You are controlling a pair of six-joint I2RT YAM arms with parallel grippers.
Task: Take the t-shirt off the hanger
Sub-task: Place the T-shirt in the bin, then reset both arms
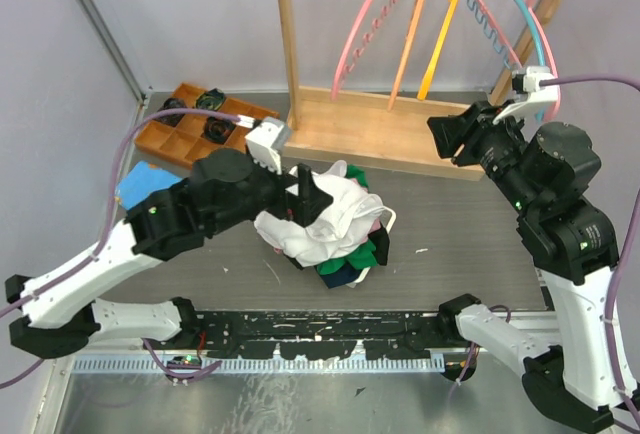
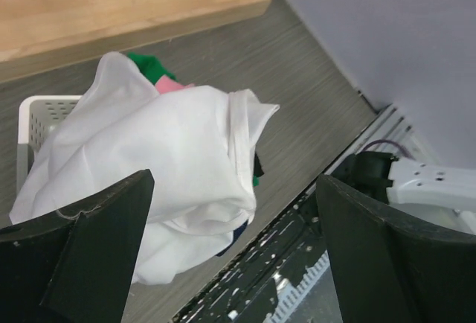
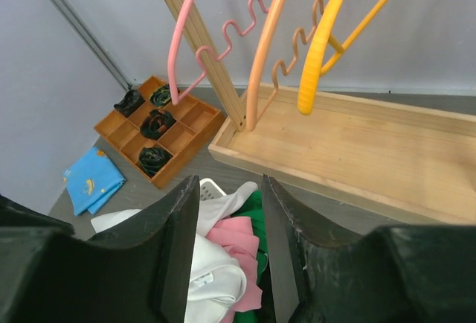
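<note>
The white t-shirt (image 1: 330,216) lies crumpled on top of a pile of clothes in a white basket (image 2: 44,111), and no hanger touches it. My left gripper (image 1: 305,199) hovers just over it, jaws wide open and empty; in the left wrist view the t-shirt (image 2: 163,159) sits below the left gripper (image 2: 234,183). Bare pink (image 1: 370,24), orange (image 1: 410,39) and yellow (image 1: 445,34) hangers hang from the wooden rail. My right gripper (image 1: 445,139) is raised beside the rack, open with nothing in it. The right gripper is to the right of the t-shirt (image 3: 212,271).
The wooden rack base (image 1: 380,129) lies behind the basket. Pink and blue hangers hang at the rail's right end. A brown compartment tray (image 1: 200,119) and a blue cloth (image 1: 145,186) lie at the left. Pink (image 3: 238,241) and green (image 3: 256,211) garments are in the pile.
</note>
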